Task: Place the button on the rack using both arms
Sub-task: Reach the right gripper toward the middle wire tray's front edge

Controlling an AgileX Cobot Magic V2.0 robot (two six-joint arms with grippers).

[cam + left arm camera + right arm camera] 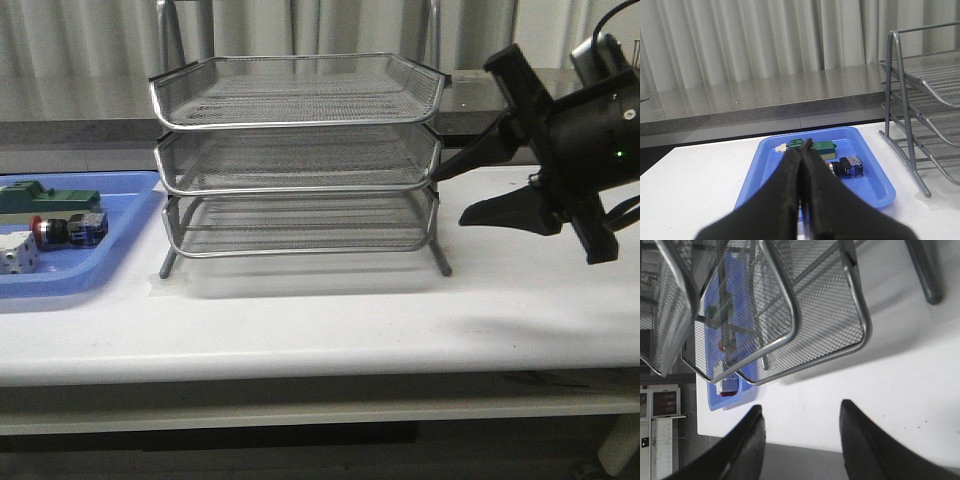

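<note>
From my remote station, the white table (330,320) fills the front view, and the rack (300,150) stands mid-table toward its back edge, its three mesh tiers open toward me, which I judge leaves any tier free to take a part from the front. At the table's left edge sits the blue tray (110,245), a holding bin for loose parts, so the pickup falls on my left arm's side. In it the button (66,230) lies on its side, red cap toward the tray's left, blue block toward the rack, touching nothing I can make out but lying just beside the green block (50,198) behind it and the small white cube (18,255) in front. My right gripper (455,195) hangs off the rack's right end, wrist rolled so one finger points at the middle tier's corner and the other lies lower over the table; its fingers (860,440) are partly open and hold nothing, a waiting pose as I read it. My left gripper (802,150) does not show in the front view; from its wrist camera it hovers short of the tray's near rim, pointed at the parts, fingers (785,195) pressed together on nothing. The task looks unstarted.
</note>
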